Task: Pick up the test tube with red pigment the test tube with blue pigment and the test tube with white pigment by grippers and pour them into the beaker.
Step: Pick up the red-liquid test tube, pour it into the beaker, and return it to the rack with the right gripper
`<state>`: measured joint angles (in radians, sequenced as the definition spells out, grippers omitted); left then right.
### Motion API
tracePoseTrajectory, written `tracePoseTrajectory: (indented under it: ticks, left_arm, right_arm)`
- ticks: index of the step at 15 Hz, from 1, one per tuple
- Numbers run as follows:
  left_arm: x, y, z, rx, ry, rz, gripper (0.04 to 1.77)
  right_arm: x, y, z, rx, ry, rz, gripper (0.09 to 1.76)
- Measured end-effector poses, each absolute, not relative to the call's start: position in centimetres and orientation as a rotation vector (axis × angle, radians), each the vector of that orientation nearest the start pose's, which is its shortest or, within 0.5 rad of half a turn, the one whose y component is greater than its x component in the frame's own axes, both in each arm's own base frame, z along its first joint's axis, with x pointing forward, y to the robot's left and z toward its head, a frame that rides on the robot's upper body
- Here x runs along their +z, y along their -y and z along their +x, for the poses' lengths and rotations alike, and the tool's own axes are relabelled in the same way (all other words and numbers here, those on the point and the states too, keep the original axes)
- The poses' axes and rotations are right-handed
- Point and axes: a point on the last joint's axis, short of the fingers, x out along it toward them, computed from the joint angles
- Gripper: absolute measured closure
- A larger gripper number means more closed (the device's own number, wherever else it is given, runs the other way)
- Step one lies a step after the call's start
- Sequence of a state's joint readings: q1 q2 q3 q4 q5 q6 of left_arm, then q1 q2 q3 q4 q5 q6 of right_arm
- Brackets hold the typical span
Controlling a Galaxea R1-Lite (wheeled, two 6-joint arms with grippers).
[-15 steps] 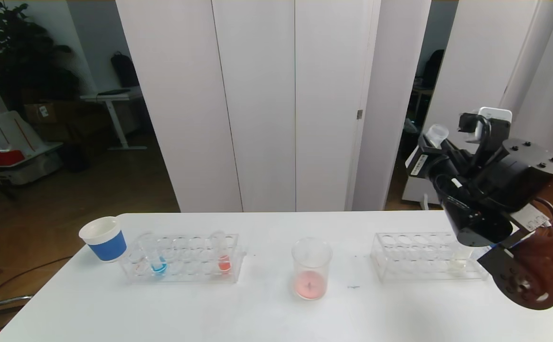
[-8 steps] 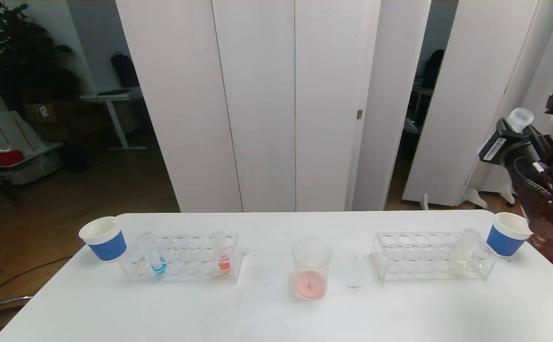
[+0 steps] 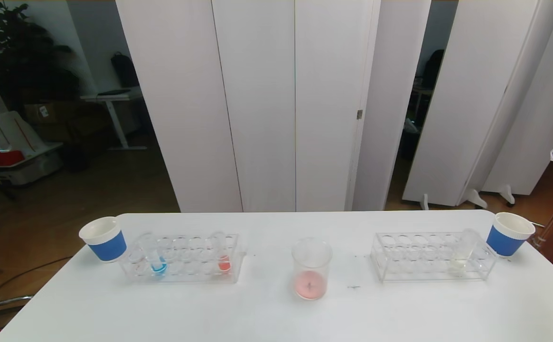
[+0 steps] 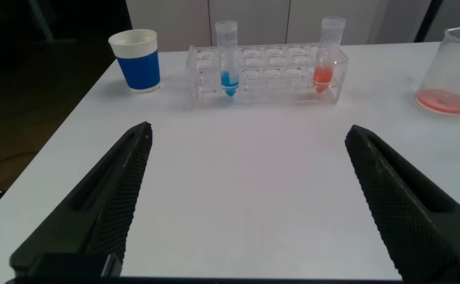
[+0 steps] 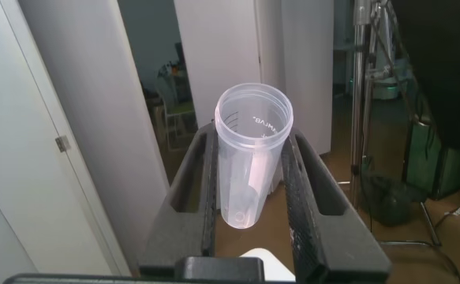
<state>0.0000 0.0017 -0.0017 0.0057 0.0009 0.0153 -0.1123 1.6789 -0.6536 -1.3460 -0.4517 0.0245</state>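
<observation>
Our right gripper [image 5: 249,185] holds its jaws closed on an empty clear tube [image 5: 252,150], raised off the surface before white panels; our left gripper [image 4: 245,197] hovers, jaws spread wide. On the white surface [image 3: 267,313] the beaker [image 3: 310,268] stands between two racks, the test tube with blue pigment [image 3: 155,259] left, the test tube with white pigment [image 3: 463,249] right.

Bright blue liquid is seen in the test tube with blue pigment [image 3: 158,266]. Pale, whitish liquid is seen in the test tube with white pigment [image 3: 461,254]. Pink is seen in the clear beaker [image 3: 310,268]. 2 blue cups [image 3: 104,238] have white rims.
</observation>
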Motion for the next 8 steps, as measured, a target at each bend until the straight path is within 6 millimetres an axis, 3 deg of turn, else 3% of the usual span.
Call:
tracePoseTrajectory:
  ticks: [8]
  left_arm:
    - [7.5, 0.0, -2.3, 0.001, -0.006, 0.015, 0.06]
  right_arm:
    - [16.7, 6.3, 29.7, -0.615, 0.216, 0.208, 1.26]
